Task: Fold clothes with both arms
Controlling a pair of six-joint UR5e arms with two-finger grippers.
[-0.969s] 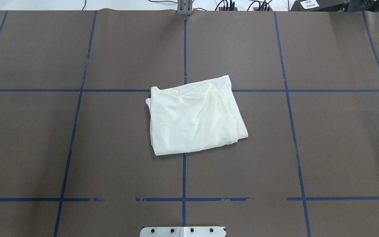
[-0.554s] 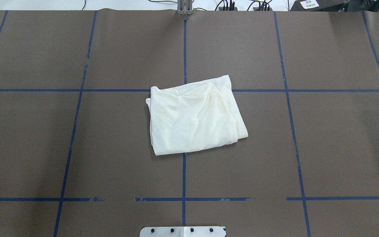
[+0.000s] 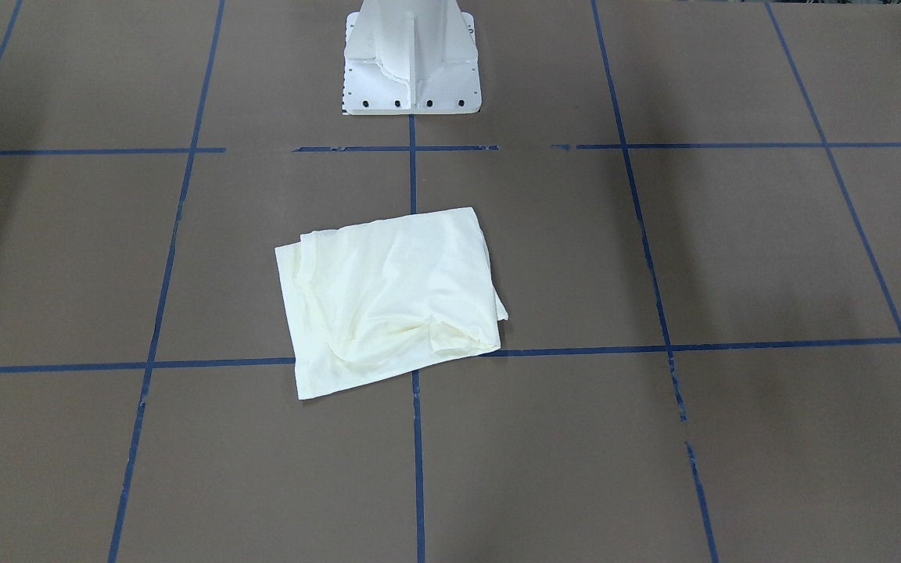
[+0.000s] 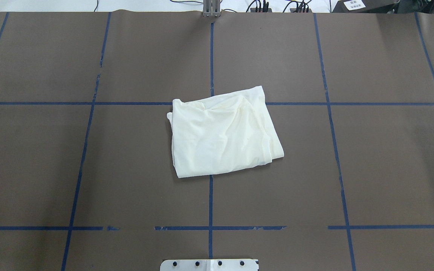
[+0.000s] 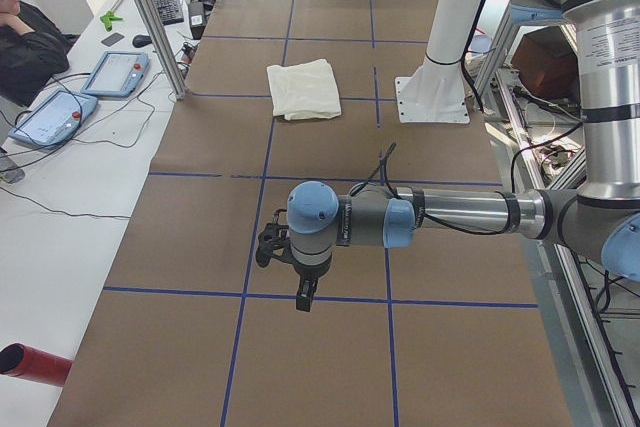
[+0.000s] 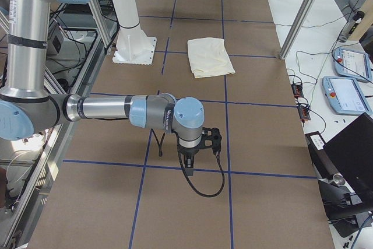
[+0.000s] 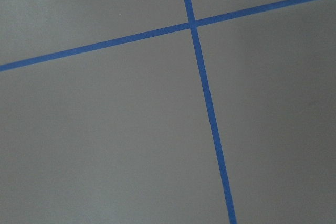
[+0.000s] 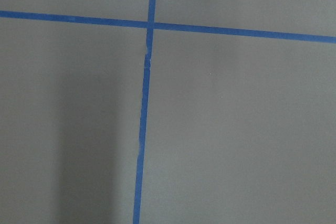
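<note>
The folded cream-white cloth shirt (image 4: 222, 133) looks soft and matt, with shallow creases. The brown table covering (image 4: 382, 162) is flat, matt and paper-like. The blue tape lines (image 4: 210, 199) on it are smooth and chipped in places. The white pedestal base (image 3: 411, 70) has a smooth, faintly shiny finish. The left arm's silver-grey tube (image 5: 465, 215) is sheeny metal, and its light-blue joint cap (image 5: 312, 209) looks like smooth plastic.

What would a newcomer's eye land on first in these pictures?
The folded cream shirt, lying near the middle of the brown table crossed by blue tape lines. Next, the left arm and right arm, each stretched out over bare table near its own end, well away from the shirt.
</note>
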